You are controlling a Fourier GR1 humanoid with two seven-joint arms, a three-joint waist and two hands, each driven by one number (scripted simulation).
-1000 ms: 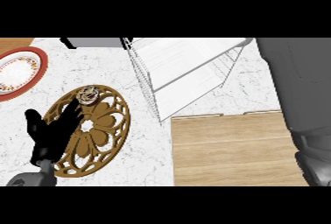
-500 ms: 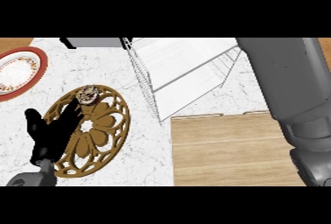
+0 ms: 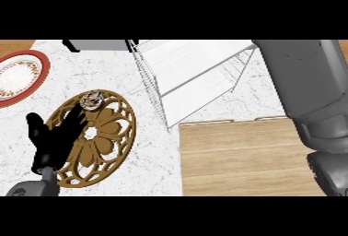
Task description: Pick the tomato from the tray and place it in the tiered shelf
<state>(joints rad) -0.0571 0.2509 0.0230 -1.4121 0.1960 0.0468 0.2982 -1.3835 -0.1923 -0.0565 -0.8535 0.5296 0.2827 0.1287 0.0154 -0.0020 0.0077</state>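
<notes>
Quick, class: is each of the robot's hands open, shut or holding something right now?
Left hand: open, fingers straight over the tray, holding nothing.
Right hand: not in view; only its grey forearm shows.

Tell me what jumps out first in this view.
The ornate wooden tray at lower left draws the eye, with the black left hand spread open over it and a small round object at its far edge. Next, the white tiered shelf at top centre and the grey right forearm along the right edge.

Tomato (image 3: 91, 100) rests on brown openwork tray (image 3: 112, 122), left of white tiered shelf (image 3: 197, 69).
</notes>
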